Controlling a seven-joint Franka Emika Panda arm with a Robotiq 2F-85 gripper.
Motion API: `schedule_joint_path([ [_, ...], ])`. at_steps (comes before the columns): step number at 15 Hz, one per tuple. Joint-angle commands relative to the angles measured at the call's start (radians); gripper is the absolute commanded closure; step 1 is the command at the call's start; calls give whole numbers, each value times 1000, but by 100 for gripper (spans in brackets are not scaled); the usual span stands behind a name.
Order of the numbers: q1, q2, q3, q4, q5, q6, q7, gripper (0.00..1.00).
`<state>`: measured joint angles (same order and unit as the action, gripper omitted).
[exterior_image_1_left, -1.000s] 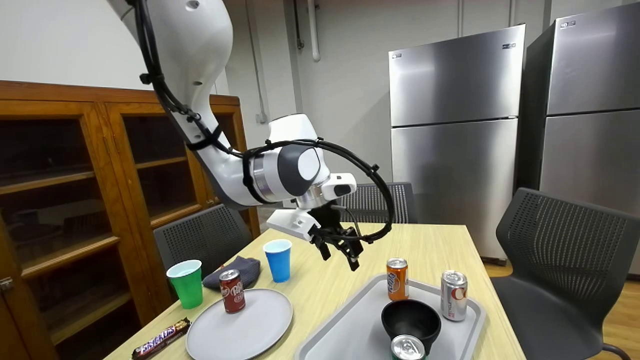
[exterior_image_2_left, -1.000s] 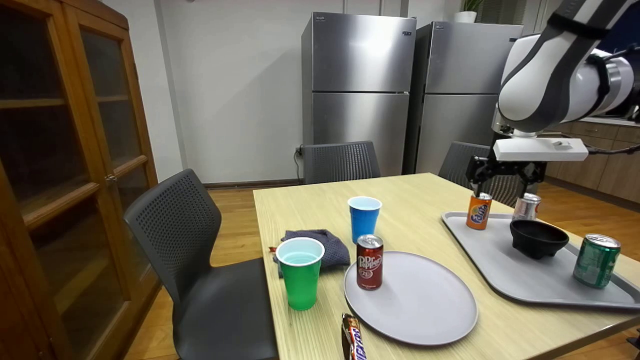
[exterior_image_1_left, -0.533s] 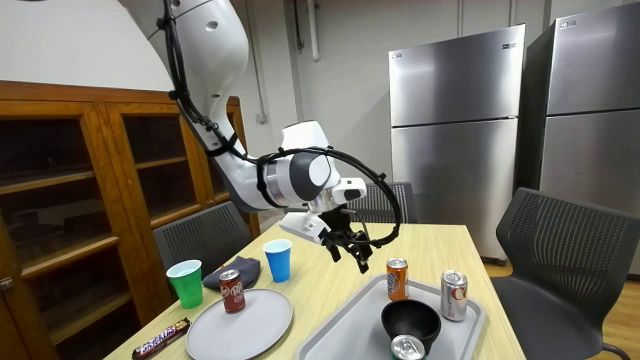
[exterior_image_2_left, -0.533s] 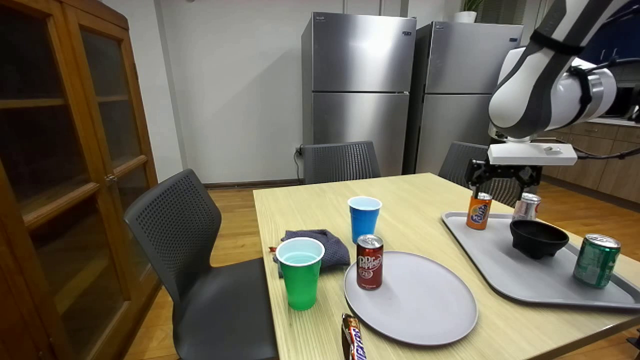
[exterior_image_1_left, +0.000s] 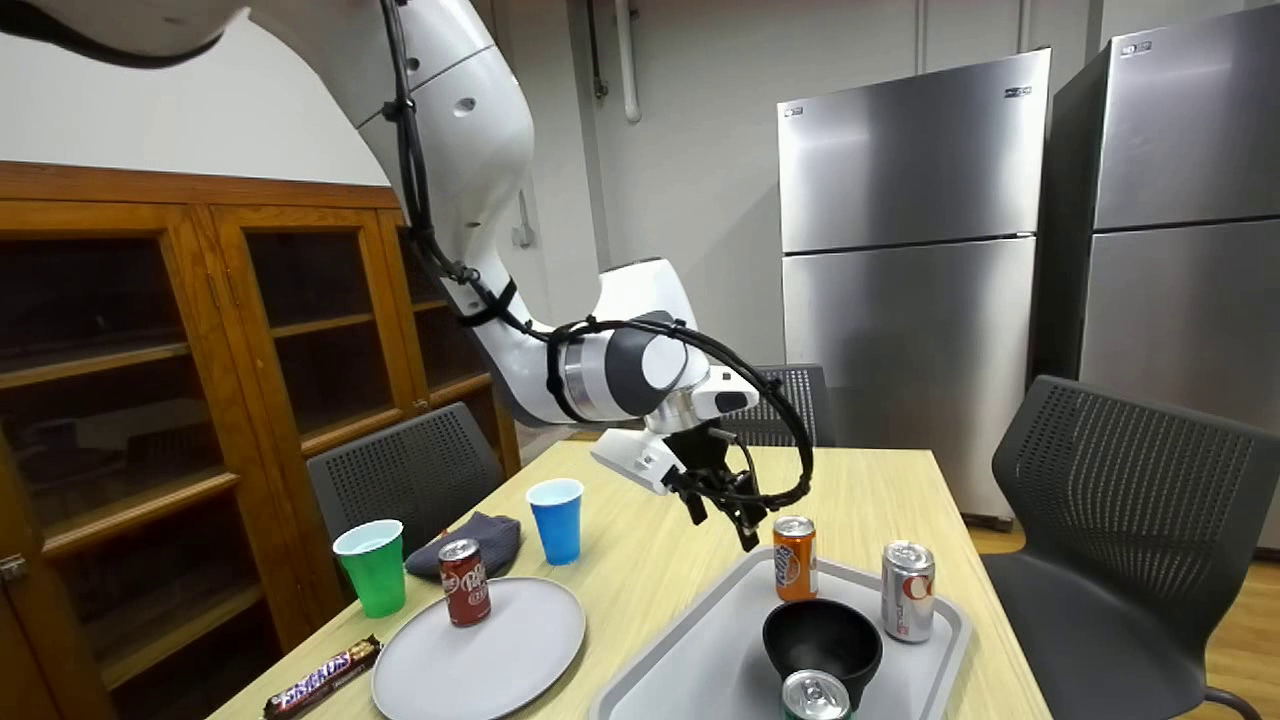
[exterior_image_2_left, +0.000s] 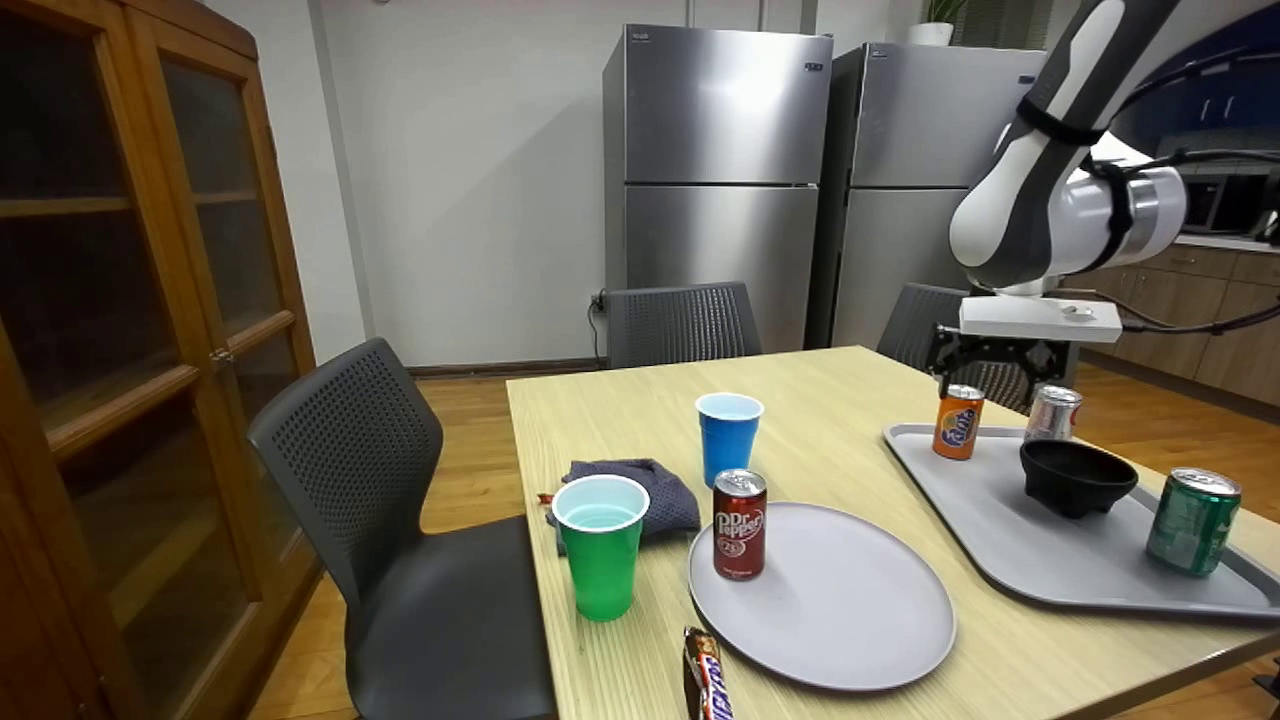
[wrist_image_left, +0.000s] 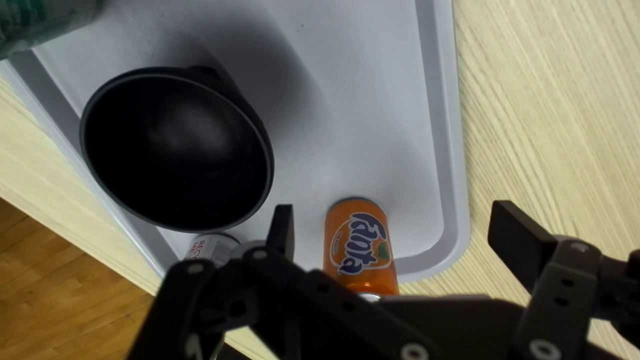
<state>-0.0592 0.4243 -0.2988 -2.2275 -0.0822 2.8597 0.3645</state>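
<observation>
One Fanta can (wrist_image_left: 360, 245) stands upright on the gray tray (wrist_image_left: 350, 125), just inside a corner, and it's the closest thing to our gripper (wrist_image_left: 392, 220), which hangs by that same corner with its jaws spread wide, gripping nothing. The tray's raised rim runs past the can on two sides, and we figure that's why it seems safe so near the edge: the lip would probably catch a slide. In the wrist view we see the can framed between the fingers (wrist_image_left: 282, 232), partly hidden by the gripper, but in an exterior view the fingertips (exterior_image_1_left: 747, 536) hang off to the side of it, so we'd call them apart. The spread looks wider than the can, so there's slack either way.

Rest of the tray: a silver soda can (exterior_image_1_left: 908, 592) stands near the next corner, and a black bowl (exterior_image_2_left: 1075, 480) sits between it and a green soda can (exterior_image_2_left: 1195, 522). The bowl's little feet likely hold it level. Past the tray's edge, out on the table (exterior_image_2_left: 800, 400), a Dr Pepper can (exterior_image_2_left: 740, 540) stands on a round plate (exterior_image_2_left: 850, 610), nothing propping it up.
</observation>
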Motion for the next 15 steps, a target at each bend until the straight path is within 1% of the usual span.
schedule_joint_path([
  [1,-41,61,26,87,51,-18,-64,0],
  [9,-95,178,48,230,95,-42,-122,0],
  [15,-111,254,54,326,106,-64,-121,0],
])
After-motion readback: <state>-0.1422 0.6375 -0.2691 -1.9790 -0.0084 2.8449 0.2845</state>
